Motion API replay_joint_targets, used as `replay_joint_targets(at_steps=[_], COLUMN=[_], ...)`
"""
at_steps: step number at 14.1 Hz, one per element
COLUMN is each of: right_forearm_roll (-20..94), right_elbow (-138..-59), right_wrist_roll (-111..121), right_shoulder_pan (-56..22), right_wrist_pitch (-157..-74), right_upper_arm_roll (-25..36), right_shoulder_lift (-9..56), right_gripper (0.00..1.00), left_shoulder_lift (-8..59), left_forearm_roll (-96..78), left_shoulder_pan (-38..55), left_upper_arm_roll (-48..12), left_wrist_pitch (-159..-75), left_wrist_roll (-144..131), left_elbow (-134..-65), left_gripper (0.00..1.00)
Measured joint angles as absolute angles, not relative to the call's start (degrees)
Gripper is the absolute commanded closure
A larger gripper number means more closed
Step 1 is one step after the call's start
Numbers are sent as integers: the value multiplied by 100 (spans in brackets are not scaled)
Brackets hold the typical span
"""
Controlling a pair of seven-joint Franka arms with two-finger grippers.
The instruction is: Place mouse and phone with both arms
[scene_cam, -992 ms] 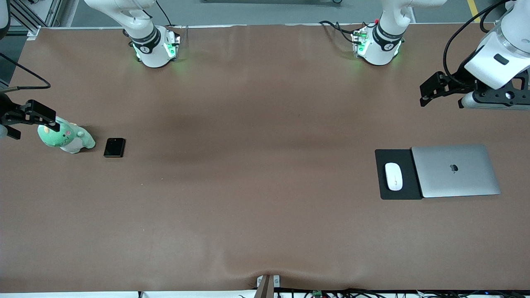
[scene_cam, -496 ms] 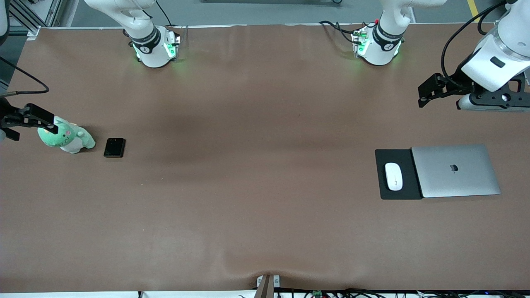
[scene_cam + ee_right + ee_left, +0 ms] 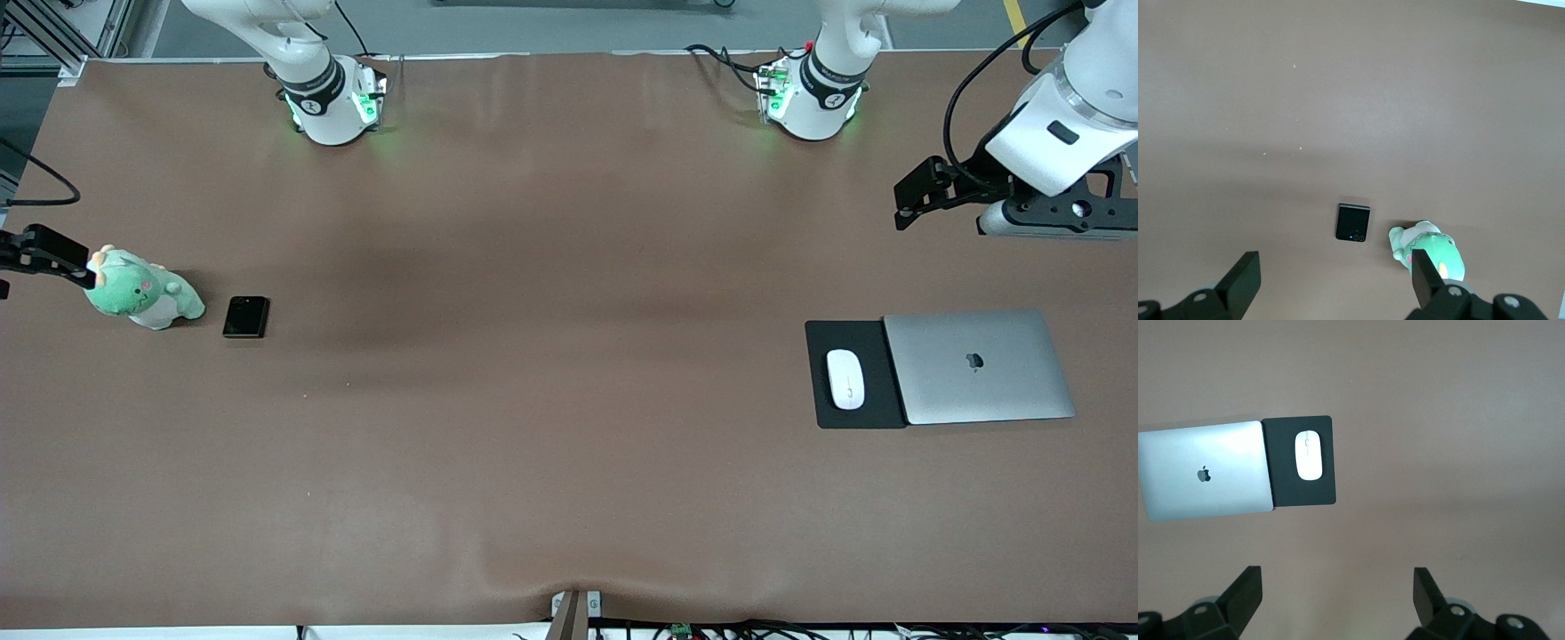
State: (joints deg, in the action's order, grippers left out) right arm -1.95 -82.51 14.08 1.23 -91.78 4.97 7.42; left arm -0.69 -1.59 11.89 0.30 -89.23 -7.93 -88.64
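the mouse rests on the black pad beside the laptop, the phone by the green plush; both look placed. my left gripper hangs spread over bare table, farther from the camera than the mouse. my right gripper hangs spread and empty over the table edge by the plush.

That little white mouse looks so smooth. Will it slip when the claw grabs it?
Possibly. The mouse has a glossy, rounded top, so fingers may slide unless they pinch its sides. It looks small and rigid, probably light. Lying flat on the black pad, it seems unlikely to roll or tip, though a push might skate it along.
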Motion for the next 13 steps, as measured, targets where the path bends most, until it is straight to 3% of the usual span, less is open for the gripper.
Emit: replay_joint_targets(at_steps=[3,7,13], right_forearm_roll=[-196,-200,-201], right_elbow=[-8441,-9433,-9623], right_wrist_roll=[1403,1403,1133], right_shoulder_pan=[97,86,-10], right_wrist_pitch=[-9539,-10524,-10326], right_upper_arm_roll=[455,441,386], right_shoulder_lift=[750,446,111], right_gripper=[0,0,0], left_shoulder_lift=[-69,-68,-68], left_forearm_roll=[-159,-159,-159], left_shoulder_pan=[1189,1189,1191], left_upper_arm_roll=[30,30,30], left_wrist_pitch=[-8923,-8923,-8923], left_wrist_roll=[-793,-793,-793], left_elbow=[-8864,-8865,-8865], left_gripper=[0,0,0])
